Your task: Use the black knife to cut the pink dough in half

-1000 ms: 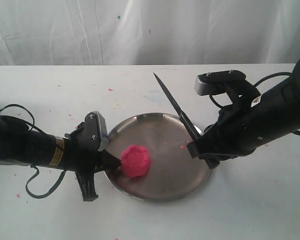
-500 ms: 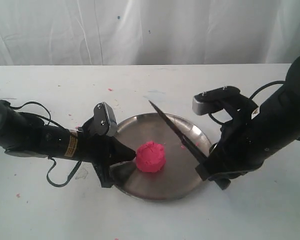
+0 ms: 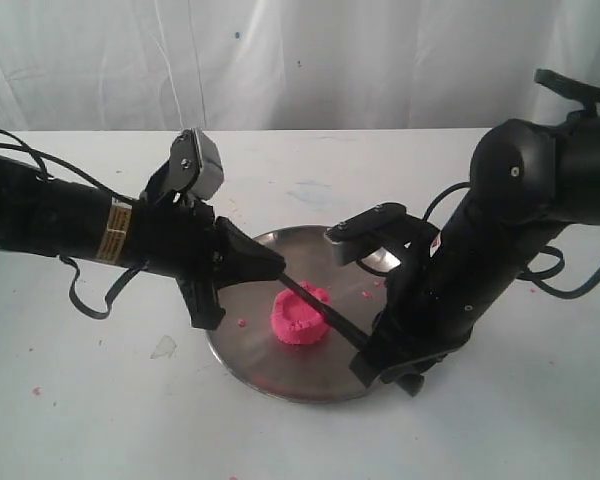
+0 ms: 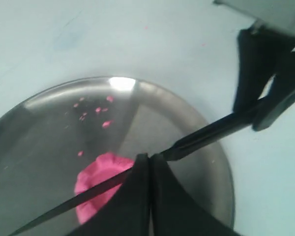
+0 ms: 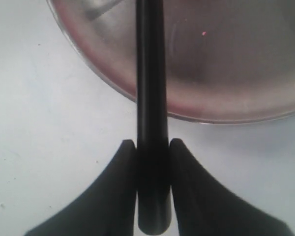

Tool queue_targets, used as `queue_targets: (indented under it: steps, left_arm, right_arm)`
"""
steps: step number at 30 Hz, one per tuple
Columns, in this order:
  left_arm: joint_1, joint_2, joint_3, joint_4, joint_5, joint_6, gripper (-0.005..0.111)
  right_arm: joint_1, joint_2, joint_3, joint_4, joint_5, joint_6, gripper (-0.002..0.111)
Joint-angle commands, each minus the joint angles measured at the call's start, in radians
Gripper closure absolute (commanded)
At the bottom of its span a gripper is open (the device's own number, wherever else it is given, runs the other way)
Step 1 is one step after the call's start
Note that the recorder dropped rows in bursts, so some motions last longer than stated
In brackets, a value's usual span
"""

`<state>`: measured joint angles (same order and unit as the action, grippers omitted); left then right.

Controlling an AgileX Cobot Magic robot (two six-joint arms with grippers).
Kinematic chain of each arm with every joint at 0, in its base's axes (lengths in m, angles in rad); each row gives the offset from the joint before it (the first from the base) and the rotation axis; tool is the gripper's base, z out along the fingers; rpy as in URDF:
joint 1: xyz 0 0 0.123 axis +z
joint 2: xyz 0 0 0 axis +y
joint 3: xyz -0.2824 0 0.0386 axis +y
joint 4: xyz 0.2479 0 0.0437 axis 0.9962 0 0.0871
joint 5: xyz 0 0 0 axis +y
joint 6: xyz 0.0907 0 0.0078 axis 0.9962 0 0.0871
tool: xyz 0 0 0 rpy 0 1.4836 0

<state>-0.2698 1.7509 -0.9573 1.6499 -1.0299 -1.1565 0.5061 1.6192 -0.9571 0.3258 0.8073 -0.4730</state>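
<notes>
1. Nearest the exterior camera, the right gripper (image 5: 152, 147) is clamped on the straight handle of the slim, matte all-black knife (image 3: 315, 308). Both fingers (image 5: 123, 162) press its flanks, so the hold looks square. My advice is to keep that squeeze firm, since a smooth handle could twist under load.
2. Next, the round, shiny steel plate (image 3: 280, 375) sits on the white table (image 3: 80, 420). I would press straight down, not saw, so that the plate does not skid.
3. Centred on that plate lies the bright pink, soft matte dough (image 3: 298, 318), a small puck with a dented top. The blade crosses it near its middle, which looks right for equal halves.
4. Beyond the dough, the left gripper (image 4: 148, 162) has its two fingers together, tips touching, holding nothing. It sits over the blade above the dough and should stay clear of the edge.
5. Farther back, tiny pink crumbs (image 4: 96, 110) dot the steel.
</notes>
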Motion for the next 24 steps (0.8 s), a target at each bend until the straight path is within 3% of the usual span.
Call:
queue_targets:
  steps: [1, 7, 19, 24]
  left_arm:
    - [-0.036, -0.008, -0.004, -0.074, -0.031, 0.031, 0.107]
    - [-0.086, 0.082, -0.004, -0.185, -0.013, 0.075, 0.107]
    - [-0.090, 0.124, -0.004, -0.211, 0.085, 0.148, 0.107]
    - [-0.090, 0.124, -0.004, -0.234, 0.235, 0.167, 0.107]
  right_arm:
    - [0.001, -0.001, -0.010, -0.031, -0.010, 0.036, 0.108]
    - [0.001, 0.031, -0.011, -0.031, 0.000, 0.036, 0.108]
    - [0.001, 0.049, -0.030, -0.035, 0.020, 0.059, 0.108]
    - [0.001, 0.049, -0.030, -0.037, 0.022, 0.065, 0.108]
